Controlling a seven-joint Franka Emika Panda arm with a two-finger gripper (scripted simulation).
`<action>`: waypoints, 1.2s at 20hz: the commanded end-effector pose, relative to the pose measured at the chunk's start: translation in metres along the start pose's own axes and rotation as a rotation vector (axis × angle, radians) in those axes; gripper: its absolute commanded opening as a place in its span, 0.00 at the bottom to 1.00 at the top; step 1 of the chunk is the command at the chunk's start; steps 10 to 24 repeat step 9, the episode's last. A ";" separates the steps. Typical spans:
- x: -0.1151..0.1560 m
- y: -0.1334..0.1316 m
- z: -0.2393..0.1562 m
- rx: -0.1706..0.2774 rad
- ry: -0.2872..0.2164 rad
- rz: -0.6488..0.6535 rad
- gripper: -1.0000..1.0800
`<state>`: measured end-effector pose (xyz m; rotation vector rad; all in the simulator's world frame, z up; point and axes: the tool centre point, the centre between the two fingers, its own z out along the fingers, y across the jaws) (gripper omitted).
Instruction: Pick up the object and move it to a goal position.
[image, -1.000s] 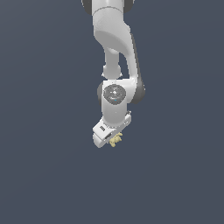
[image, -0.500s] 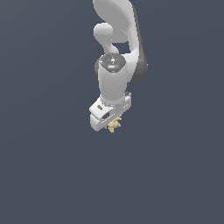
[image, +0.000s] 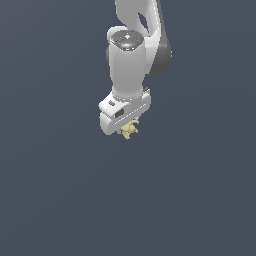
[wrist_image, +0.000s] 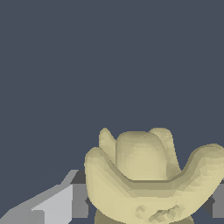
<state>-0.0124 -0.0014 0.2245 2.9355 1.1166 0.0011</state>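
The object (image: 130, 130) is a small pale-yellow cowboy hat with an upturned brim. In the exterior view it hangs just below my white gripper (image: 128, 128), well above the dark grey floor. In the wrist view the object (wrist_image: 148, 175) fills the lower middle, held between my grey fingers (wrist_image: 78, 201), one on each side. The gripper is shut on it. The fingertips are mostly hidden by the gripper body in the exterior view.
The white arm (image: 131, 55) comes down from the top of the exterior view. A plain dark grey surface (image: 60, 200) lies all around. No goal marker shows.
The arm has risen with the object in the gripper and shifted slightly toward the exterior view's left. The grip has not changed.
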 end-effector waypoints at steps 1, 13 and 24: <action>-0.003 -0.002 -0.007 0.001 0.000 0.000 0.00; -0.003 -0.002 -0.011 0.001 0.000 0.000 0.00; -0.003 -0.002 -0.011 0.001 0.000 0.000 0.00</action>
